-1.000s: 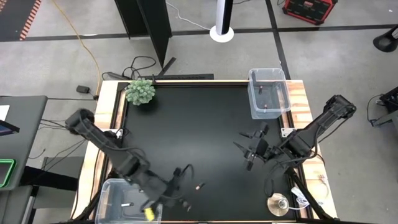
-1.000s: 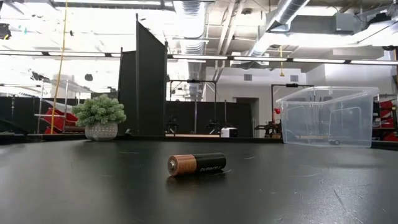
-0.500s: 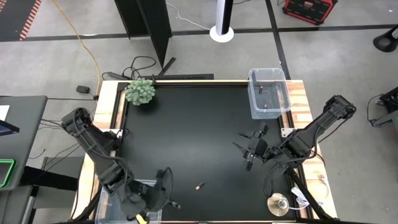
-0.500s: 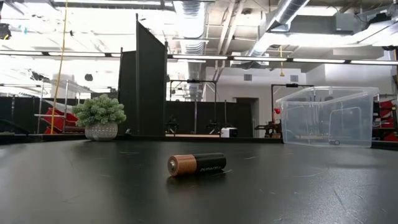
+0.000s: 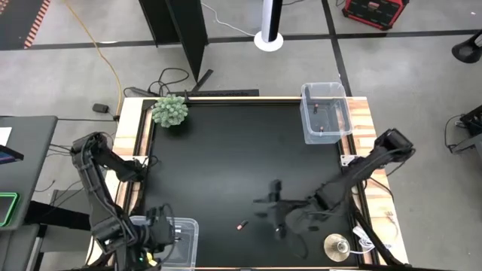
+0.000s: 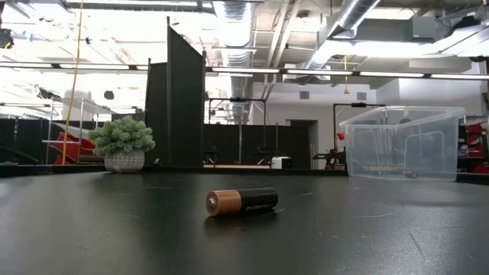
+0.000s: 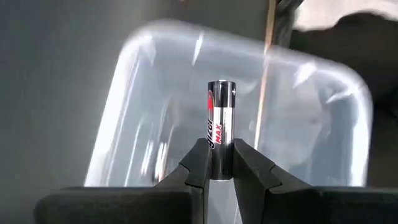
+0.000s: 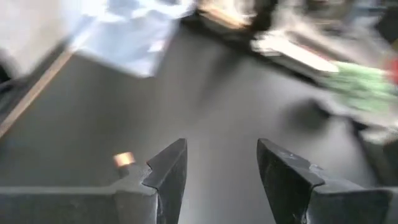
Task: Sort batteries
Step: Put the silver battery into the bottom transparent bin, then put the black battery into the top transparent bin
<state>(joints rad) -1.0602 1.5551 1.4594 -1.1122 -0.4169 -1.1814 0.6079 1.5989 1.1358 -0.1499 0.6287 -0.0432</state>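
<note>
The left pincer (image 7: 222, 163) is clenched on a silver battery (image 7: 221, 127) above the near clear bin (image 5: 183, 229); released off-centre, it could bounce off the rim onto the desk (image 5: 226, 150). The right pincer (image 8: 221, 163), fingers spread, hovers near the copper-ended battery (image 6: 241, 202). Only the left wrist view shows the grip; only the low view shows the loose battery's label.

A small potted plant (image 5: 170, 111) with pale green leaves sits at the far left corner of the black tabletop (image 5: 241, 150); a round silver disc (image 5: 337, 245) lies on the mat at the near right corner — beside loose cables; a dark upright panel (image 6: 186, 95) stands behind.
</note>
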